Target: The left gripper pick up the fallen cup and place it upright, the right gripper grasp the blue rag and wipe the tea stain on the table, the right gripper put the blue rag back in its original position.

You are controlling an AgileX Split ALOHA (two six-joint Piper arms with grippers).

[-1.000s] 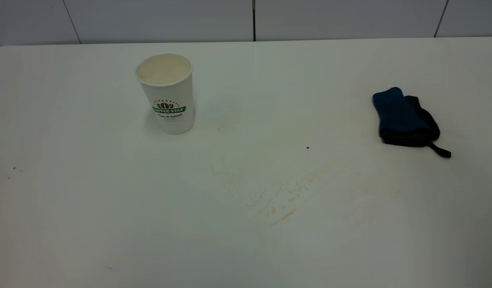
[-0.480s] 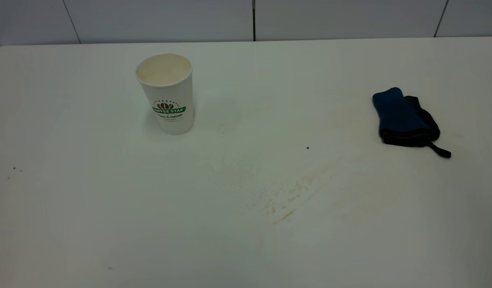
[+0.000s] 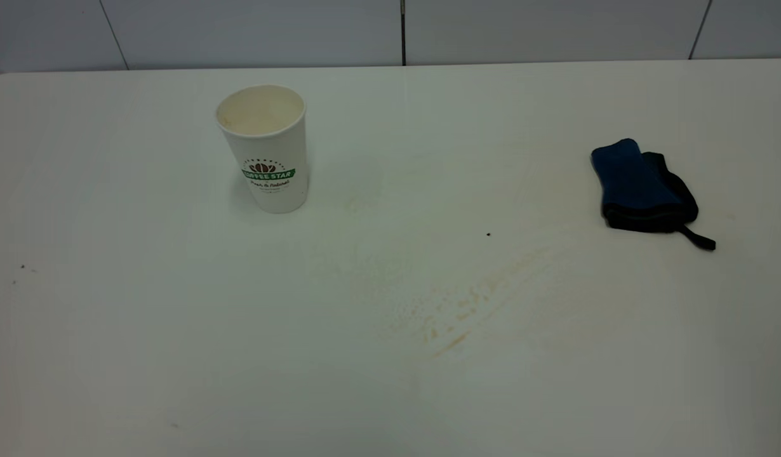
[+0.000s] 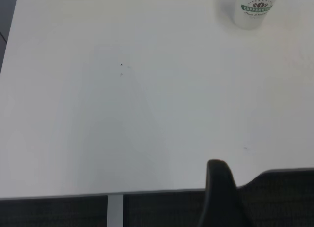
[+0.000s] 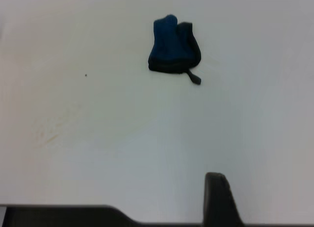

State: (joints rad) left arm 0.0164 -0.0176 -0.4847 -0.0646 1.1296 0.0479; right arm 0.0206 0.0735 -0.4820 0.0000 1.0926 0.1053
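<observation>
White bench (image 3: 111, 355), seen from the exterior camera steeply from above; tiled wall behind its far edge.

Paper cup (image 3: 265, 150): standing upright on its base, mouth up, cream interior visible, green "COFFEE STAR" banner facing the camera. Position: left of centre, toward the far side of the bench. Nothing touches it. The left wrist camera also catches it (image 4: 253, 10), well away from that arm, only the lower body and logo in frame.

Blue rag (image 3: 641, 186): folded, dark blue with black edging, lying flat on the right side of the bench. Its short black loop strap trails off the near right corner onto the bench surface. Same rag in the right wrist view (image 5: 173, 47), free of any contact.

Tea stain (image 3: 457, 314): smeared into faint tan streaks and speckles, centre of the bench, nearer the camera than both cup and rag, and lying between them. A paler wash runs from it toward the rag. One tiny dark speck sits just beyond the streaks.

Left claw (image 4: 222, 188): one dark finger visible at the bench's near edge, holding nothing; opening cannot be told.

Right claw (image 5: 220, 197): likewise a single dark finger over the bench, well apart from the rag, holding nothing; opening cannot be told.
</observation>
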